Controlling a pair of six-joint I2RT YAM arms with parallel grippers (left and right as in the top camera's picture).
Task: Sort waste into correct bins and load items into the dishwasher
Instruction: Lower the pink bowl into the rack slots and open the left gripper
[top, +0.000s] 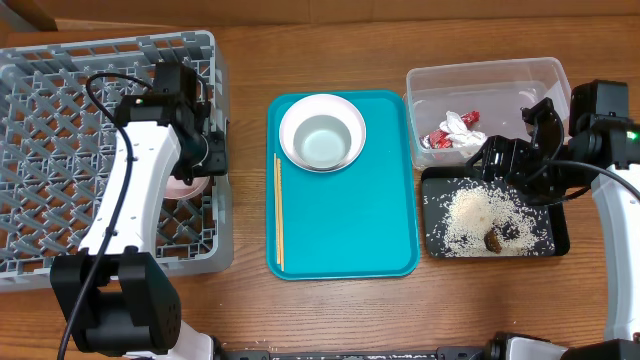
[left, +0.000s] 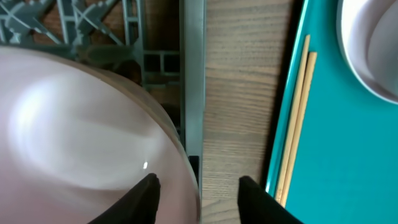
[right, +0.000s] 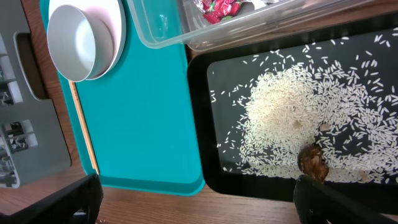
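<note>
Pink bowl (left: 81, 124) in grey rack (top: 100, 42), rice (right: 298, 118) on black tray (right: 198, 112)

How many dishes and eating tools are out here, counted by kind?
Bowls: 2, a pink bowl and a whitish bowl
Plates: 1, the plate
Chopsticks: 2
Total: 5
</note>
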